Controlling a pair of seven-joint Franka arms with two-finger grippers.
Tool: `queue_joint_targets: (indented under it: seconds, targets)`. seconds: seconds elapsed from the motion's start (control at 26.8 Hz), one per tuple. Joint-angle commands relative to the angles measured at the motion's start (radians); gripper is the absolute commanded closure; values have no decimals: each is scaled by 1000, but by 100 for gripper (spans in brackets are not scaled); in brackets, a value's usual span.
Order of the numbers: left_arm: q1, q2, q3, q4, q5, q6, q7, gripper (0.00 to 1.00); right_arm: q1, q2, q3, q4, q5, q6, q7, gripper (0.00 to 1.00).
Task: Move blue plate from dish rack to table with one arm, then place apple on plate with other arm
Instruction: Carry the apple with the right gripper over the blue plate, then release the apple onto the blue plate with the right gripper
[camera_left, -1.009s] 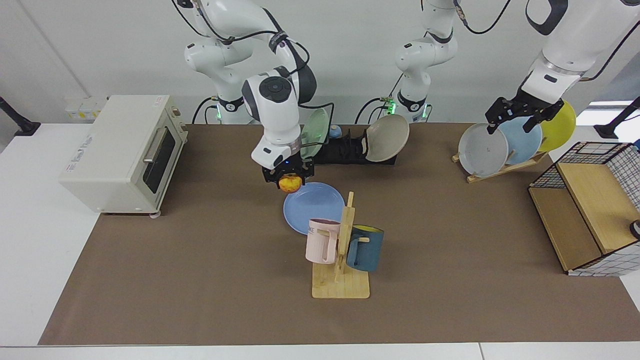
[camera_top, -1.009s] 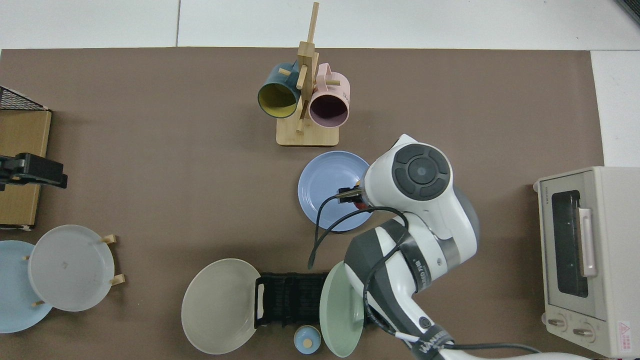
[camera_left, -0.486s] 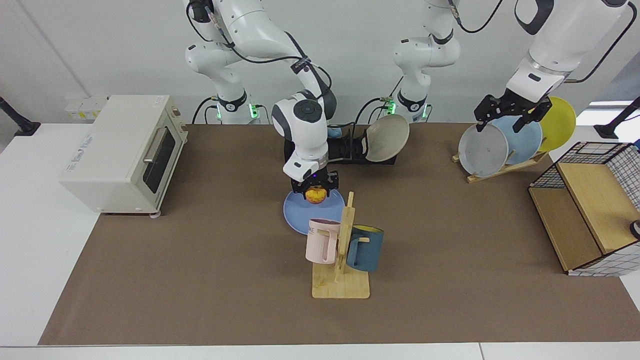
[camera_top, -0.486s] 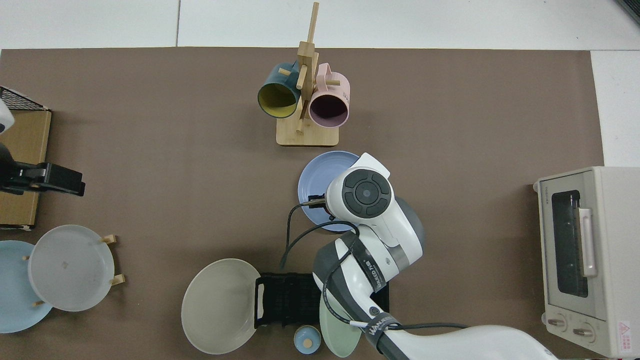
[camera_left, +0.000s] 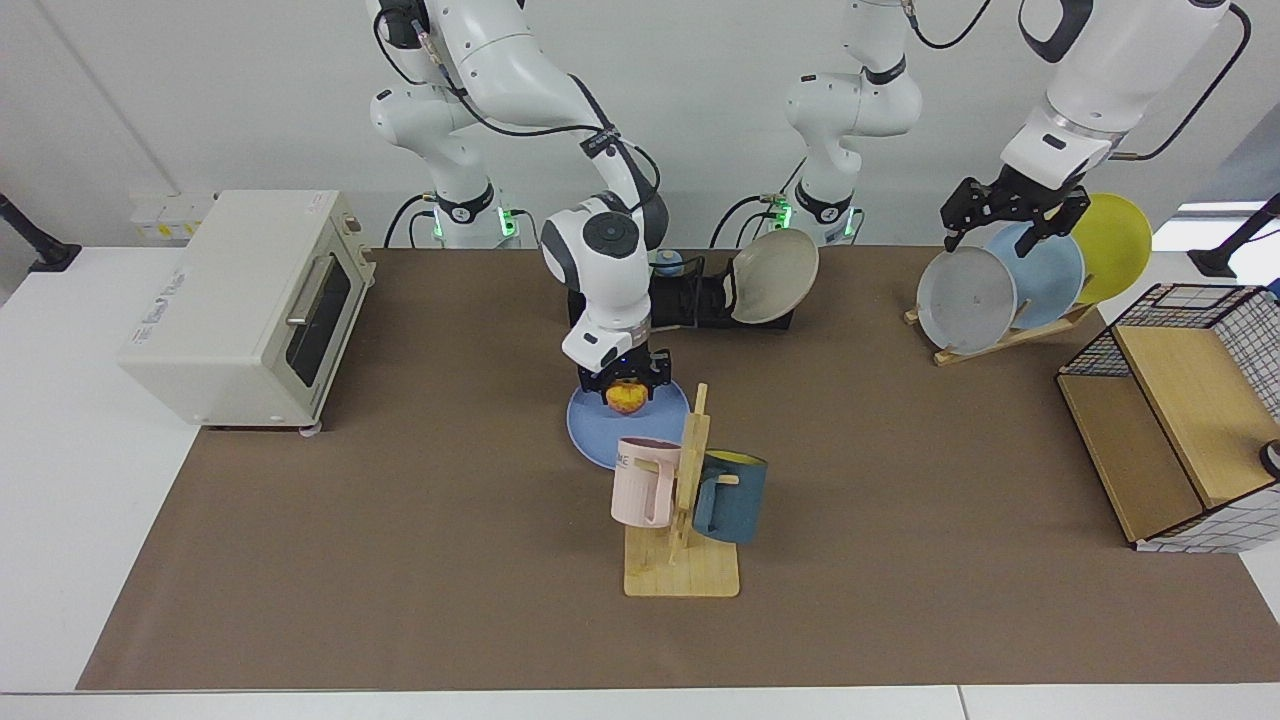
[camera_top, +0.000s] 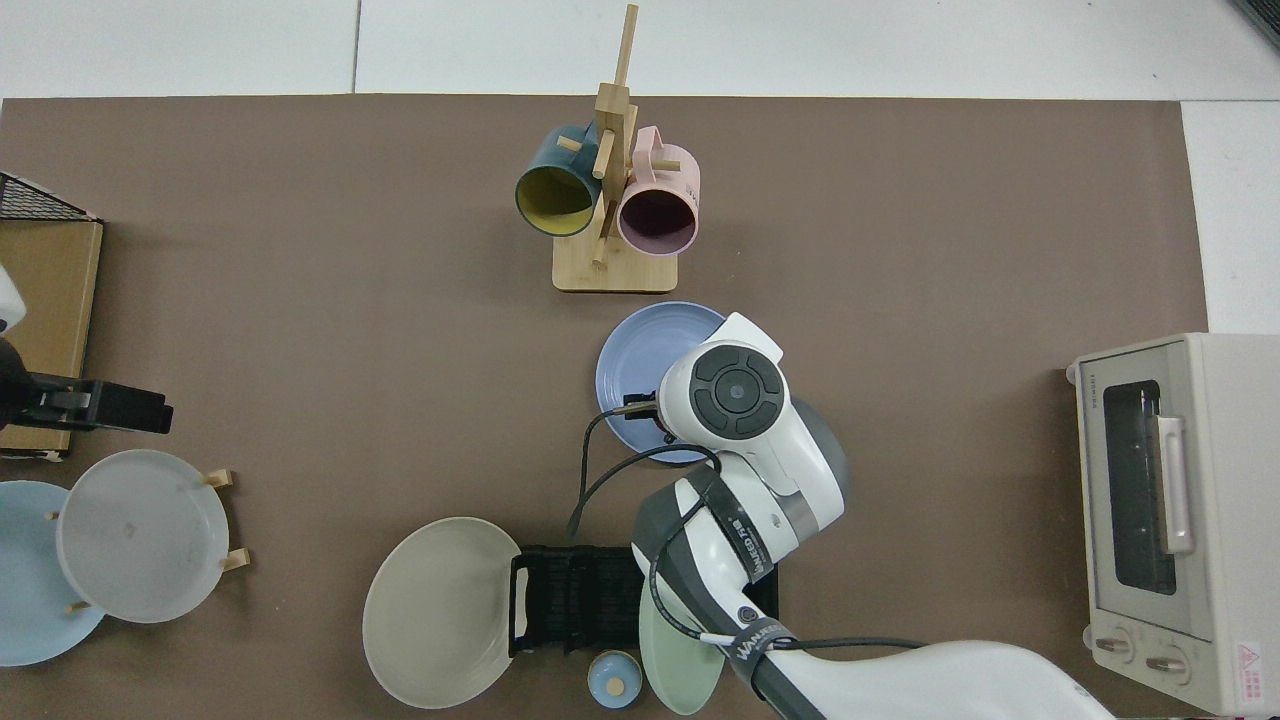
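The blue plate (camera_left: 598, 440) lies flat on the table's brown mat (camera_left: 400, 560), just behind the mug tree. My right gripper (camera_left: 626, 393) hangs low over the middle of the plate, shut on the apple (camera_left: 626, 398), which sits at or just above the plate's surface. From above, the wrist covers the apple and much of the blue plate (camera_top: 628, 358). The black dish rack (camera_left: 688, 300) stands behind, holding a beige plate and a pale green plate (camera_top: 680, 650). My left gripper (camera_left: 1010, 215) waits open above the wooden plate stand, holding nothing.
A wooden mug tree (camera_left: 682, 520) with a pink and a dark blue mug stands right in front of the plate. A toaster oven (camera_left: 240, 300) sits on one side. The wooden stand (camera_left: 1000, 335) with grey, sky-blue and yellow plates and a wire basket (camera_left: 1180, 420) are on the other.
My right gripper carried the apple from the plate's edge to over its middle and lowered it. The left gripper shifted a little above the wooden stand.
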Motion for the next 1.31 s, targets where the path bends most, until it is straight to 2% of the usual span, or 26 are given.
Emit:
queue_joint_targets:
  seconds: [0.0,0.04,0.07,0.11,0.15,0.45,0.6,0.75,0.9,1.12,1.27]
  targets:
    - [-22,-43,14,-60,-9,43,8,0,-9,10,3,-17,4,66,9,71]
    - [-22,-43,14,-60,-9,43,8,0,-10,10,3,-17,4,66,11,42]
    - [-22,-43,14,-60,-9,44,8,0,-9,10,3,-17,4,69,12,19]
    - [-22,-43,14,-60,-9,44,7,0,-9,10,3,-17,4,69,14,6]
    - [-22,-42,12,-60,-9,44,8,0,-9,10,3,-17,4,69,14,2]
    - [-22,-35,12,-51,4,44,16,0,-9,10,2,-2,4,60,19,1]
    - [-13,-23,14,-26,6,52,68,0,-44,-17,-1,21,4,32,11,1]
    - [-8,15,15,34,6,46,83,0,-82,-60,0,52,3,-34,-4,1]
    - [-14,18,15,37,7,43,80,0,-130,-116,0,70,3,-99,-90,1]
    - [-14,26,14,50,7,35,80,0,-239,-188,2,129,6,-271,-242,1]
    - [-14,61,14,99,7,-3,79,0,-326,-234,2,135,7,-357,-365,1]
